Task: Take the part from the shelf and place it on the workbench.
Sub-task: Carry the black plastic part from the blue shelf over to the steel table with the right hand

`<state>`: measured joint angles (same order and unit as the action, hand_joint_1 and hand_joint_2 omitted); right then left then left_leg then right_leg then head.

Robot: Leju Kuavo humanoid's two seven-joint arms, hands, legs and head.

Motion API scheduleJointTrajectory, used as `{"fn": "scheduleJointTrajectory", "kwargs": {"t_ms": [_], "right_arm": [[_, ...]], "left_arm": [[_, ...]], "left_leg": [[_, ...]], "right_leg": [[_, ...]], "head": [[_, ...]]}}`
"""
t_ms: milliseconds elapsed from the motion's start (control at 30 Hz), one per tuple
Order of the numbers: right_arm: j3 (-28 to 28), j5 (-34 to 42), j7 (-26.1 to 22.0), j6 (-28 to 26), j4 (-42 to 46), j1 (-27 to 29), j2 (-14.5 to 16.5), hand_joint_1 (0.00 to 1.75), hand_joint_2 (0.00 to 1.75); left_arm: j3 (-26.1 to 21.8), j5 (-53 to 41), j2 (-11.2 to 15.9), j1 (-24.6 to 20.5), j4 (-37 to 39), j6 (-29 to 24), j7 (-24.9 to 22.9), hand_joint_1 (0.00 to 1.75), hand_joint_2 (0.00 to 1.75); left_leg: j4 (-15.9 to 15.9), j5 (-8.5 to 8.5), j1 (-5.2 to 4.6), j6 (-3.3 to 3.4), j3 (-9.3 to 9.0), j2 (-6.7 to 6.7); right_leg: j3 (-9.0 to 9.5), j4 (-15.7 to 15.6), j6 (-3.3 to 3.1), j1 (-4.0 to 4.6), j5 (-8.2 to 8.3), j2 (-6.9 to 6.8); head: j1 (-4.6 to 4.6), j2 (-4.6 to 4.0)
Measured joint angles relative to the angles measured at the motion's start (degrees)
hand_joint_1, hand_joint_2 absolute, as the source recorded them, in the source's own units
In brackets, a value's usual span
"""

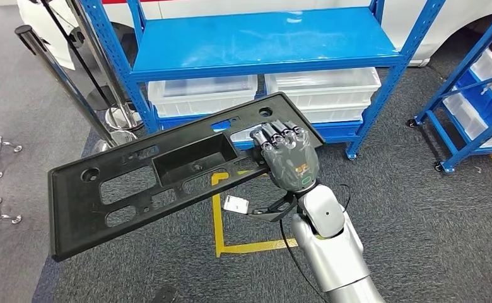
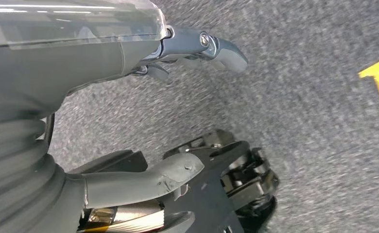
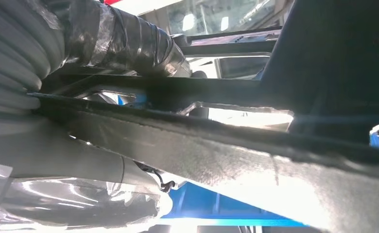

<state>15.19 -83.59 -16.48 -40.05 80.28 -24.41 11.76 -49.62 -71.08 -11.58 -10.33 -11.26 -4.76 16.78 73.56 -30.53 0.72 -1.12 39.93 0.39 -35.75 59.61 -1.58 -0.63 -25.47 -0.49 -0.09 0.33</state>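
A long flat black plastic part [image 1: 168, 170] with cut-outs and a recessed pocket hangs in the air in front of the blue shelf [image 1: 262, 44]. My right hand [image 1: 287, 154] grips its right end, fingers lying over the top face. In the right wrist view the part's dark edge [image 3: 236, 150] crosses the picture, pinched against the hand [image 3: 46, 121]. My left hand [image 2: 144, 121] hangs over the grey carpet, fingers apart, holding nothing.
White bins [image 1: 202, 95] sit on the shelf's lower level. A second blue rack [image 1: 477, 95] stands at the right. Chrome posts [image 1: 67, 82] stand at the left. Yellow tape [image 1: 221, 233] marks the grey carpet below the part.
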Motion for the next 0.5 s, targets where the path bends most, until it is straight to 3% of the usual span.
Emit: {"fn": "scheduleJointTrajectory", "kwargs": {"t_ms": [33,67,133,167,233,267,333,400,433,467,500], "right_arm": [[0.0,0.0,0.0,0.0,0.0,0.0,0.0,1.75,1.75],[0.0,0.0,0.1,0.0,0.0,0.0,0.0,1.75,1.75],[0.0,0.0,0.1,0.0,0.0,-0.1,0.0,1.75,1.75],[0.1,-0.1,0.2,0.0,0.0,-0.1,0.0,1.75,1.75],[0.2,-0.1,0.3,0.0,0.0,-0.2,0.0,1.75,1.75],[0.3,-0.1,0.4,0.0,0.0,-0.2,-0.1,1.75,1.75],[0.3,-0.1,0.4,0.0,0.0,-0.2,-0.2,1.75,1.75],[0.3,-0.1,0.5,0.0,0.0,-0.2,-0.3,1.75,1.75],[0.3,-0.1,0.6,0.0,-0.1,-0.2,-0.3,1.75,1.75],[0.4,-0.2,0.6,0.0,-0.1,-0.2,-0.4,1.75,1.75],[0.4,-0.2,0.7,0.0,-0.2,-0.2,-0.5,1.75,1.75]], "left_arm": [[0.0,0.0,0.0,0.0,0.0,0.0,0.0,0.00,1.75],[0.0,0.0,0.0,-0.1,0.0,0.0,0.0,0.00,1.75],[0.0,0.0,0.0,-0.3,0.0,0.0,0.0,0.00,1.75],[0.0,0.0,0.0,-0.3,0.0,0.0,0.0,0.00,1.75],[0.0,0.0,0.0,-0.3,0.0,0.0,0.0,0.00,1.75],[0.0,0.0,0.0,-0.3,0.0,0.0,0.0,0.00,1.75],[0.0,0.0,-0.1,-0.3,0.0,0.0,0.0,0.00,1.75],[0.0,0.0,-0.1,-0.4,0.0,0.0,0.0,0.00,1.75],[0.0,0.0,-0.1,-0.3,0.0,0.1,0.0,0.00,1.75],[0.0,0.0,-0.1,-0.3,0.0,0.1,0.0,0.00,1.75],[0.0,0.0,-0.1,-0.3,0.0,0.1,0.0,0.00,1.75]], "left_leg": [[-2.8,1.54,0.13,-0.04,-2.42,0.00],[-6.7,2.05,0.19,-0.05,-5.29,-0.04],[-13.3,1.49,0.00,0.35,-9.58,-0.32],[-14.8,0.98,-0.19,0.65,-10.35,-0.48],[-15.4,1.77,-0.32,1.61,-9.94,-0.50],[-15.7,2.33,-0.29,2.12,-9.61,-0.42],[-16.0,3.61,-0.21,3.17,-8.63,-0.22],[-15.9,4.72,-0.50,3.68,-7.15,-0.17],[-15.8,5.29,-0.68,3.74,-6.32,-0.15],[-15.7,5.86,-0.86,3.76,-5.45,-0.14],[-15.5,6.39,-1.01,3.75,-4.55,-0.14]], "right_leg": [[-0.77,0.2,0.18,-0.04,0.48,0.03],[-1.45,0.4,0.44,-0.05,0.90,0.07],[-2.21,0.7,1.13,-0.03,1.73,0.12],[-2.35,0.6,1.51,-0.03,2.20,0.12],[-2.49,0.3,2.25,-0.10,2.92,0.17],[-2.81,0.6,2.51,-0.15,2.34,0.23],[-4.10,4.0,2.73,-0.20,-1.84,0.34],[-5.80,10.7,2.71,-0.17,-7.02,0.39],[-6.21,13.7,2.66,-0.13,-7.99,0.40],[-6.00,15.4,2.54,-0.10,-7.61,0.40],[-4.96,15.3,2.35,-0.05,-6.19,0.40]], "head": [[-0.01,0.00],[-0.01,0.00],[0.00,0.00],[0.01,0.00],[0.01,0.00],[0.02,0.00],[0.03,0.00],[0.03,0.00],[0.03,0.00],[0.03,0.00],[0.03,0.00]]}}
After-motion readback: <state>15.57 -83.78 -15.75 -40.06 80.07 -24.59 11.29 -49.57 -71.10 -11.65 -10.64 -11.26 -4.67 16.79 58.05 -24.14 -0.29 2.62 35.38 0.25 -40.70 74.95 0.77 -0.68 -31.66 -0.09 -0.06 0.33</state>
